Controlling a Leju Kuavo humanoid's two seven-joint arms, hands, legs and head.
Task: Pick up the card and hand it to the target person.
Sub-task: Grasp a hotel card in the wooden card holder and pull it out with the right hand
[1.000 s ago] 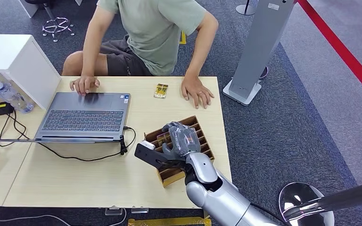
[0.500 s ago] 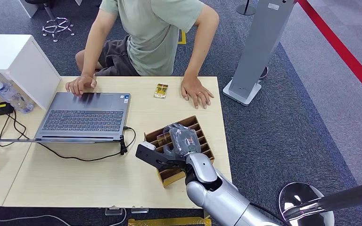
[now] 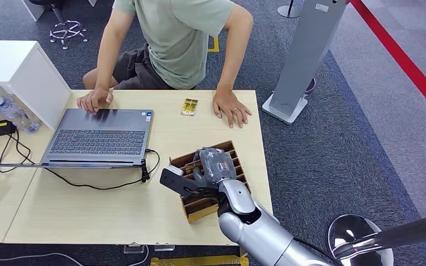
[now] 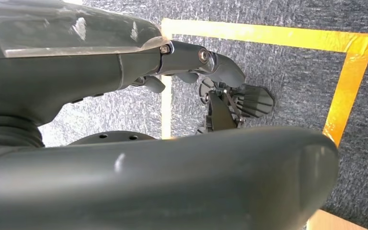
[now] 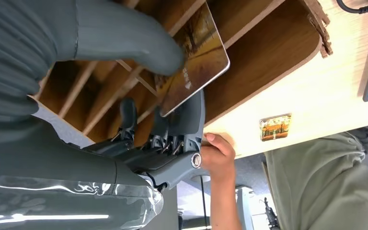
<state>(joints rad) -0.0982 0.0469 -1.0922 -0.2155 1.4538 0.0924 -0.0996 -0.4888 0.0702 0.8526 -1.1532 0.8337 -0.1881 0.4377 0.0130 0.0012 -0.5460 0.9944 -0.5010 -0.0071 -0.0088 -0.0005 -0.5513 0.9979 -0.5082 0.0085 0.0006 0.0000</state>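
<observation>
Card [image 5: 195, 61] pinched between thumb and fingers of right hand [image 3: 213, 165], over the wooden slotted box [image 3: 230, 151]; left hand is open and empty.

Card [image 5: 194, 57]: amber-brown photo print, pale edge. Rack [image 3: 230, 148]: brown wood. Table [image 3: 89, 210]: light wood grain. Right hand [image 3: 213, 165]: dark grey; arm [image 3: 255, 230]: silver. Laptop [image 3: 101, 136]: grey. Shirt [image 3: 186, 33]: sage green. Carpet [image 3: 333, 155]: dark grey, red stripe [image 3: 405, 61]. Floor tape [image 4: 350, 81]: yellow. Second card [image 3: 189, 106]: yellow-brown picture.
</observation>
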